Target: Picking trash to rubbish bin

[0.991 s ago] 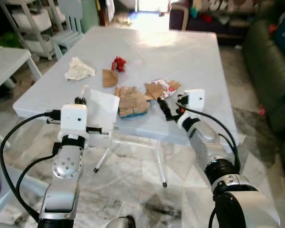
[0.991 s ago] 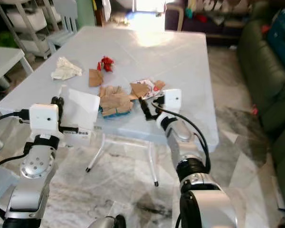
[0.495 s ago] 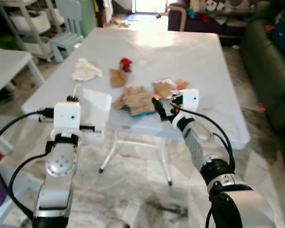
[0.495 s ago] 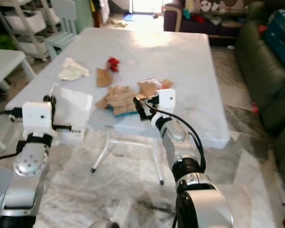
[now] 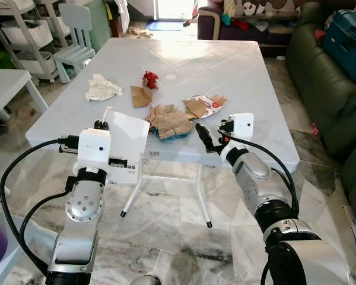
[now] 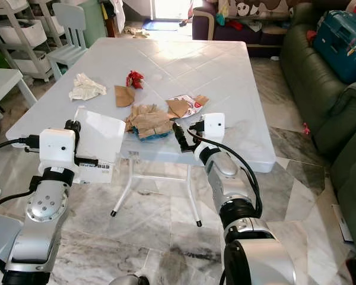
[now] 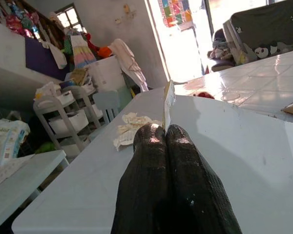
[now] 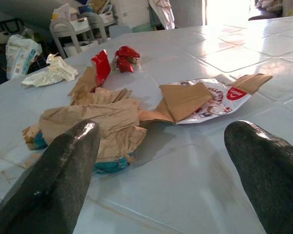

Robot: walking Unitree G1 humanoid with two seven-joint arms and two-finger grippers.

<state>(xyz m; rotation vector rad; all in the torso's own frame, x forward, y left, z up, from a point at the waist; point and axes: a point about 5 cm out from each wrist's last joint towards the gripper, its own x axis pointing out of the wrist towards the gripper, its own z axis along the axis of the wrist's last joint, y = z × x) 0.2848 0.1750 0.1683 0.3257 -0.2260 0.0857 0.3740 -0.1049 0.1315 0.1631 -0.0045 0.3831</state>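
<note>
A home living room: green sofa, child's chair, toy shelves.

The camera view has been shifted. The right gripper has been kept at the table's near edge, fingers spread; the trash lies unmoved.

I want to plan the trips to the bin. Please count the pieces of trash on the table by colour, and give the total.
White crumpled paper: 1
Red wrapper: 1
Brown paper pieces: 3, a small one, a crumpled pile, and one lying on the printed wrapper
Printed white wrapper: 1
Total: 6
</note>
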